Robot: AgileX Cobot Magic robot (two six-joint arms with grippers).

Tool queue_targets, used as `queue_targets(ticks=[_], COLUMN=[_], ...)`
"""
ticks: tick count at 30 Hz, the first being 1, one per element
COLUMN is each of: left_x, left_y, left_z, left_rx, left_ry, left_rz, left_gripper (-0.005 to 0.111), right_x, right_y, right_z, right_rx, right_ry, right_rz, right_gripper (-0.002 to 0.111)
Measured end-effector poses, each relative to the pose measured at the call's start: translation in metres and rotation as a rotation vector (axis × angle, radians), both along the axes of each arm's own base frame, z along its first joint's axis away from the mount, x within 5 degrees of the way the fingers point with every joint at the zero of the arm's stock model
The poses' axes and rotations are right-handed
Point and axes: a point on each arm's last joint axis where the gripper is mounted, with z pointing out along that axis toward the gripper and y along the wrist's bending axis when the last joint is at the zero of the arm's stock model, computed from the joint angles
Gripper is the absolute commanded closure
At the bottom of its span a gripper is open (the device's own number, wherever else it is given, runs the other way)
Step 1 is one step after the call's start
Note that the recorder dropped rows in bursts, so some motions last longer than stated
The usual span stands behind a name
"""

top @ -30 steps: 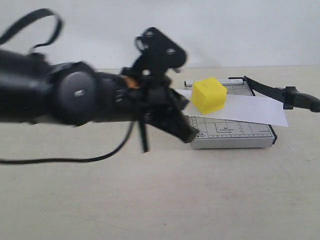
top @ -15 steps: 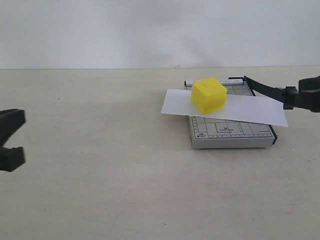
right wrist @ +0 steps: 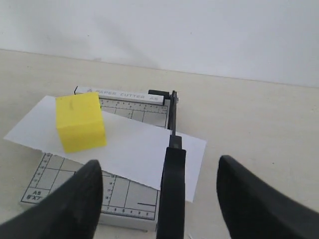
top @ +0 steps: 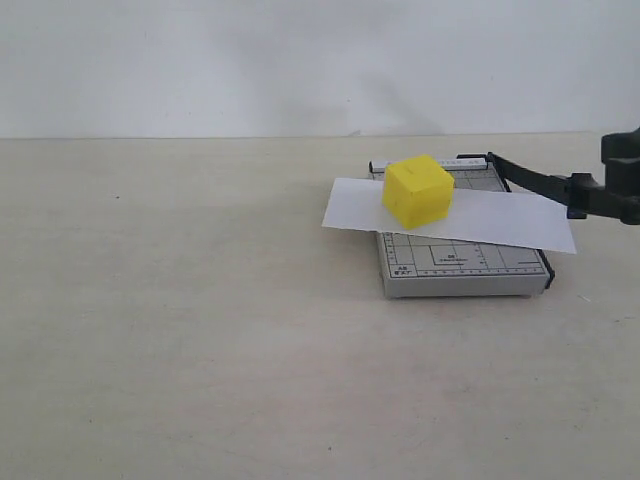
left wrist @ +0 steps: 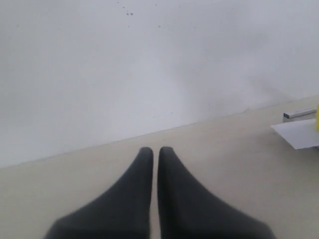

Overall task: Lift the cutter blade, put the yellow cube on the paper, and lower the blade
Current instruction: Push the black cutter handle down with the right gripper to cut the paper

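The yellow cube (top: 417,190) sits on the white paper (top: 500,222), which lies across the grey gridded cutter base (top: 460,268). The black cutter blade (top: 540,180) slants up from its hinge, and its handle end (right wrist: 172,194) hangs above the base's near corner. My right gripper (right wrist: 160,164) is open with a finger on each side of that handle and a gap both ways. It shows at the right edge of the exterior view (top: 625,160). My left gripper (left wrist: 155,150) is shut on nothing, far from the cutter and outside the exterior view.
The beige tabletop (top: 200,300) stretches to the left and front of the cutter, with a white wall (top: 300,60) behind it. The left wrist view catches only a corner of the paper (left wrist: 299,133), a sliver of the yellow cube and the cutter's ruler bar (left wrist: 299,114).
The left arm, which was close beside the cube, has pulled away to the left and out of the exterior view. The right gripper has come in at the right edge by the blade handle.
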Motion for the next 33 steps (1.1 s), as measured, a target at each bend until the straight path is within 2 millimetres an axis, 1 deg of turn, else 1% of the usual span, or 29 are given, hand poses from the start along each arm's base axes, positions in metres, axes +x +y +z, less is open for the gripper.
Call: queue_targets(ticks=[3, 10, 12, 13, 15, 18, 19, 33], left_x=[-0.001, -0.001, -0.001, -0.001, -0.001, -0.001, -0.001, -0.001], left_y=[0.000, 0.002, 0.002, 0.002, 0.002, 0.002, 0.002, 0.002], left_z=[-0.002, -0.004, -0.005, -0.005, -0.005, -0.005, -0.005, -0.005], left_rx=[0.036, -0.001, -0.006, -0.004, -0.006, -0.006, -0.006, -0.006], left_ry=[0.015, 0.042, 0.043, 0.043, 0.044, 0.044, 0.044, 0.044], left_rz=[0.000, 0.012, 0.013, 0.013, 0.013, 0.013, 0.013, 0.013], left_gripper=[0.102, 0.102, 0.102, 0.102, 0.102, 0.102, 0.102, 0.102], right_x=[0.005, 0.019, 0.023, 0.024, 0.026, 0.028, 0.028, 0.029], right_y=[0.001, 0.003, 0.003, 0.003, 0.002, 0.002, 0.001, 0.001], right_z=[-0.009, -0.031, -0.037, -0.038, -0.042, -0.043, -0.043, -0.046], right_rx=[-0.004, -0.012, -0.014, -0.014, -0.003, 0.006, 0.009, 0.035], right_ry=[0.051, 0.153, 0.174, 0.181, 0.193, 0.196, 0.190, 0.219], right_rz=[0.011, 0.009, 0.006, 0.003, -0.010, -0.020, -0.028, -0.035], right_gripper=[0.045, 0.045, 0.049, 0.054, 0.068, 0.101, 0.109, 0.108])
